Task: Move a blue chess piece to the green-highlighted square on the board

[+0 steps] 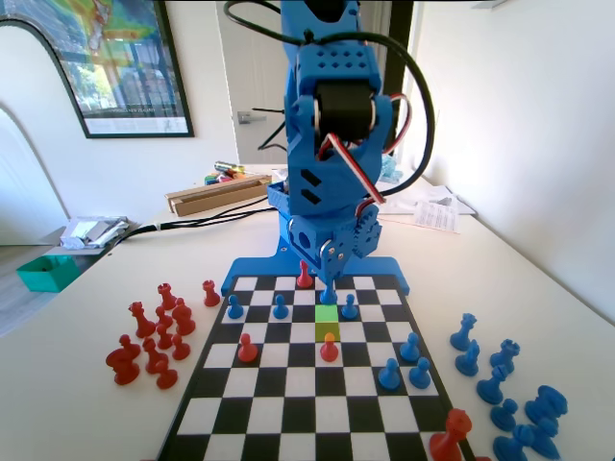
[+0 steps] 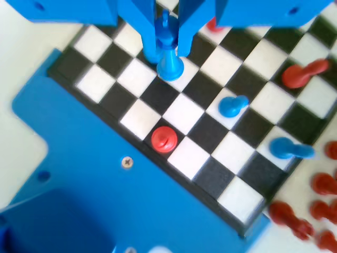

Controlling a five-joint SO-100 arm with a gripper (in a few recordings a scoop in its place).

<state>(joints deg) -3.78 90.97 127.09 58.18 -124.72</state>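
Two fingers of the gripper are closed on the blue chess piece, its top between them and its base below their tips just above the board. Just past the fingers in the fixed view, toward the camera, lies the green-highlighted square, bare.

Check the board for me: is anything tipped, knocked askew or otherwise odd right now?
Nothing stands out. The claw brackets the upright blue chess piece near the board's arm end, just behind the green-highlighted square. The pieces on the board appear upright on their squares.
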